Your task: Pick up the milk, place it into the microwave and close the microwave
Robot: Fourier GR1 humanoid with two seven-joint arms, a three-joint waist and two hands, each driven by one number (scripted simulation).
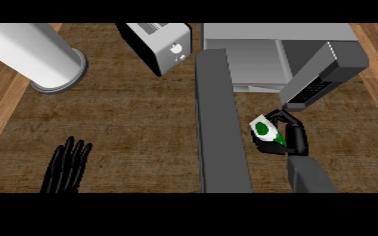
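The milk (263, 129) is a small white carton with a green mark. My right hand (289, 136) is curled round it, holding it just in front of the microwave (295, 40). The microwave is grey and stands at the back right with its cavity (255, 62) showing. Its door (219, 125) is swung wide open and runs as a long grey slab toward the counter's front, just left of the carton. My left hand (66, 167) rests open at the lower left, fingers up, far from the milk.
A toaster (159, 45) stands at the back middle, left of the microwave. A large white cylinder (40, 55) stands at the back left. The brown counter (133, 115) lies bare between the left hand and the open door.
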